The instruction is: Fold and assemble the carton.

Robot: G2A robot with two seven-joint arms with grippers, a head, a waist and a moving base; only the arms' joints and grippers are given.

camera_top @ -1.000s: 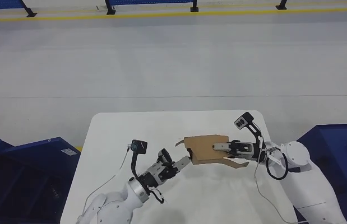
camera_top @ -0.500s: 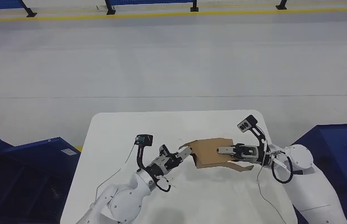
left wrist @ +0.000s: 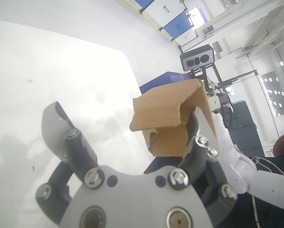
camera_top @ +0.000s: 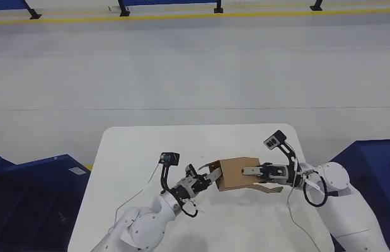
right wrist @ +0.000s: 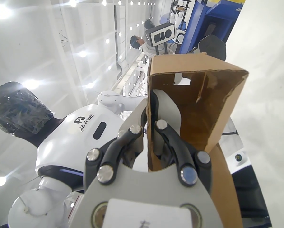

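Observation:
A brown carton is held just above the white table, opened into a tube with loose end flaps. My right gripper is shut on its top wall from the right; in the right wrist view the right gripper pinches that wall of the carton, one finger inside. My left gripper is at the carton's left end. In the left wrist view the left gripper is open wide, one finger lying against the carton beside a hanging flap, the other over bare table.
Blue bins stand off the table's left side and right side. The tabletop around the carton is bare white. A carton flap hangs down under the right gripper.
My left arm has moved right and forward until its gripper meets the carton's left end. The carton has shifted slightly right and looks narrower. The right gripper has kept its hold.

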